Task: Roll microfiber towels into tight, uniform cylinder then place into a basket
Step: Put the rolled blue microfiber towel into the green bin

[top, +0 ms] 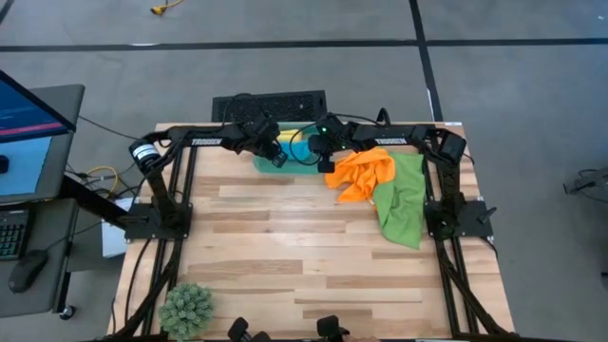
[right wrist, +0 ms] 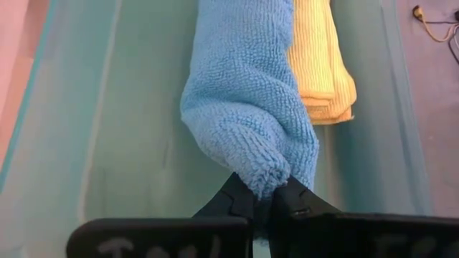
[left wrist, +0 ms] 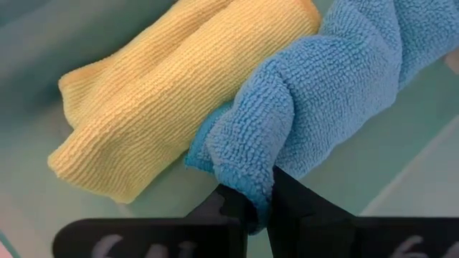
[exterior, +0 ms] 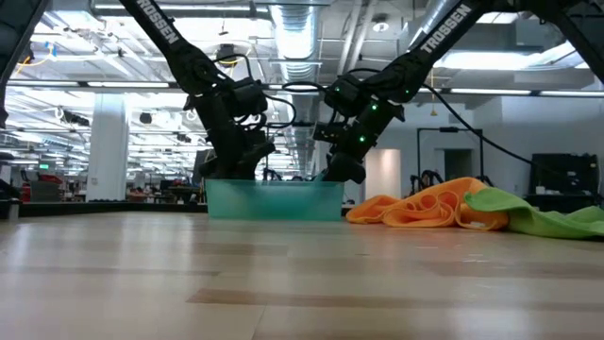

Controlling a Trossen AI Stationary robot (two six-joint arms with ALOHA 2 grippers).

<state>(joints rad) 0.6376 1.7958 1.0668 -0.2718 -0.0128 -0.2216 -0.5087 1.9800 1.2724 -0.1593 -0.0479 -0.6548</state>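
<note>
Both ends of the blue towel roll are pinched: left pincer clamped on one end, right pincer on the other, roll down inside the basket beside the yellow towel. I'd lower it flat before releasing both ends together so the twist doesn't unwind. Orange towel and green towel lie unrolled on the bench.

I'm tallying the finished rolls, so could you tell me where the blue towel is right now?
The blue towel lies rolled in the basket at the table's far edge, beside the yellow towel, its ends pinched by the left gripper and right gripper.
</note>
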